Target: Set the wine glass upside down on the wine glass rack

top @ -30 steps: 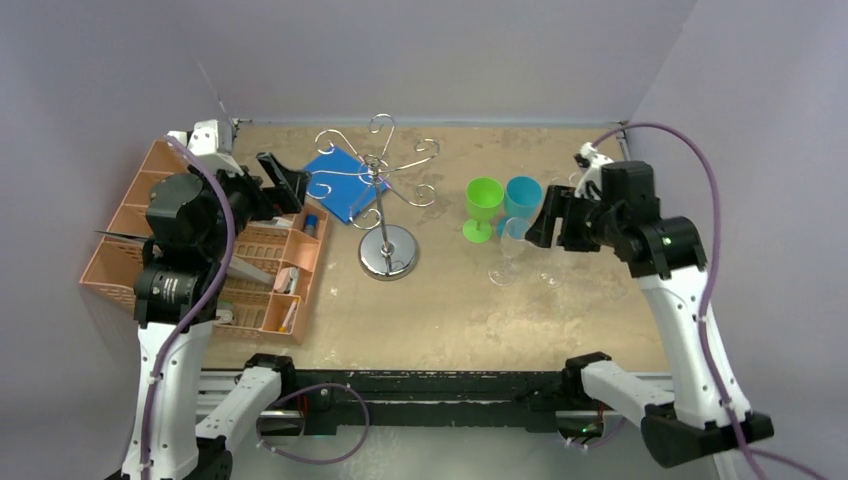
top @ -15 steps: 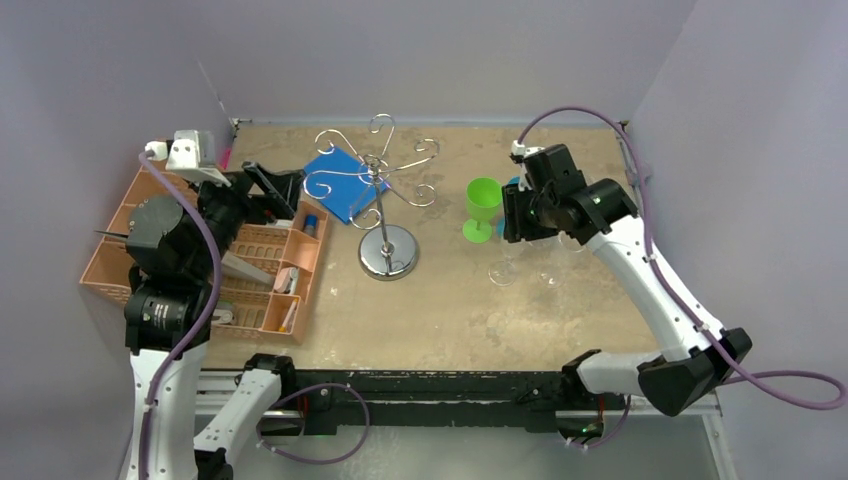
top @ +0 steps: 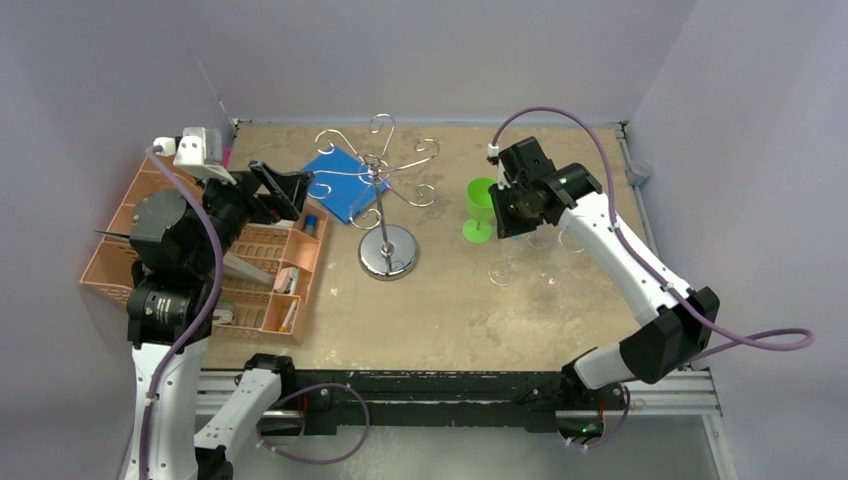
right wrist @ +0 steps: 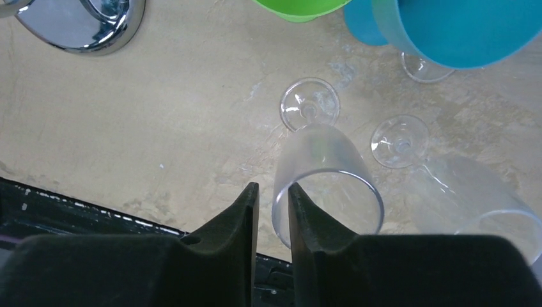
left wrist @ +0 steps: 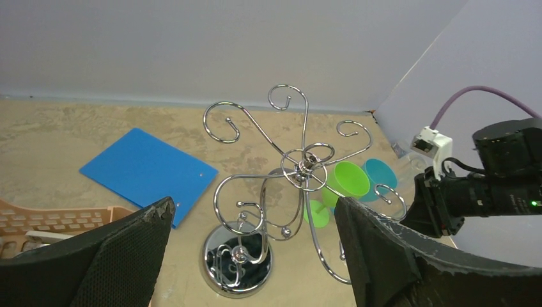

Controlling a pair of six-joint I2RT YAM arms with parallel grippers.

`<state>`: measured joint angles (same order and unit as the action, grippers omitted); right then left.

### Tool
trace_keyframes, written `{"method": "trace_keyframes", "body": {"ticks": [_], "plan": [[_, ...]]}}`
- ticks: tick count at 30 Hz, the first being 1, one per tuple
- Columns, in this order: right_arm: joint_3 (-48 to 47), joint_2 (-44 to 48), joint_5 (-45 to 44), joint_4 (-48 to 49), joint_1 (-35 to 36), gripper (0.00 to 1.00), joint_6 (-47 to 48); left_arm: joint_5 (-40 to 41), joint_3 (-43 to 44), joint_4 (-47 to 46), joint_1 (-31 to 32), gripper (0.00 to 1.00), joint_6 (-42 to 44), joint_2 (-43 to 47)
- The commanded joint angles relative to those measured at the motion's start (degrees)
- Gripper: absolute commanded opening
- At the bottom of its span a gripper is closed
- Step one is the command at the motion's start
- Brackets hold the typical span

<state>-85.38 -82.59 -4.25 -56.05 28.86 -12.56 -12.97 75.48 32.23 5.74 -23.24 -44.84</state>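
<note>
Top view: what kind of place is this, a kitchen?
Probably a robot test bench, not a kitchen: left arm and right arm bolted to a table inside plain grey walls, with a wine glass rack and a green goblet as props.

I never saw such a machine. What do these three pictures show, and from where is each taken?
It is a robot: two arms bolted at the table's near edge, each ending in a two-finger hand. One picture looks down from a fixed camera above. The other two come from cameras on the wrists, so each shows its own fingers. On the table stand a chrome wine glass rack, a green cup, a blue cup, the wine glass and another clear glass. A blue sheet and an orange basket lie on the left. The left hand is open and empty, facing the rack. The right hand has the wine glass's rim in its narrow gap; whether it grips, I cannot tell.
</note>
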Motion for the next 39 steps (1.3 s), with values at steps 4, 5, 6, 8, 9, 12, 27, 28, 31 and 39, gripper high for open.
{"method": "trace_keyframes", "body": {"ticks": [4,5,6,8,9,12,27,28,31,39], "plan": [[-1.84,-0.59,0.30,-0.69,0.93,0.21,2.40,-1.41,1.43,-0.34,-0.16,0.93,-0.53,0.16],[-1.87,-0.75,0.30,-0.73,0.98,0.20,2.55,-1.32,1.57,0.01,-0.19,0.93,-0.57,0.01],[-1.89,-0.92,0.52,-0.91,1.04,0.20,2.82,-1.27,1.74,0.45,-0.20,0.93,-0.69,-0.22],[-2.01,-1.35,0.43,-1.15,1.08,0.15,3.03,-1.34,2.06,1.25,-0.20,0.93,-0.98,-0.60],[-2.11,-1.48,0.58,-1.32,1.09,0.12,3.07,-1.42,2.24,1.60,-0.20,0.93,-1.15,-0.74],[-2.71,-1.55,0.74,-2.03,1.24,0.01,3.31,-1.59,2.83,2.61,-0.20,0.93,-1.66,-1.03],[-0.14,16.36,8.20,0.79,1.39,0.00,-1.12,-23.87,8.47,-3.50,-0.20,0.91,-18.95,-6.01],[0.25,17.85,8.01,1.57,1.40,0.00,-1.60,-26.00,8.94,-4.36,-0.20,0.90,-20.81,-6.89],[0.73,21.74,7.30,3.66,1.40,0.00,-2.59,-30.52,12.20,-4.75,-0.20,0.89,-24.67,-10.03],[1.65,28.76,4.60,9.72,1.38,0.00,-4.04,-32.35,14.50,-11.07,1.53,0.84,-34.57,-14.89]]}}
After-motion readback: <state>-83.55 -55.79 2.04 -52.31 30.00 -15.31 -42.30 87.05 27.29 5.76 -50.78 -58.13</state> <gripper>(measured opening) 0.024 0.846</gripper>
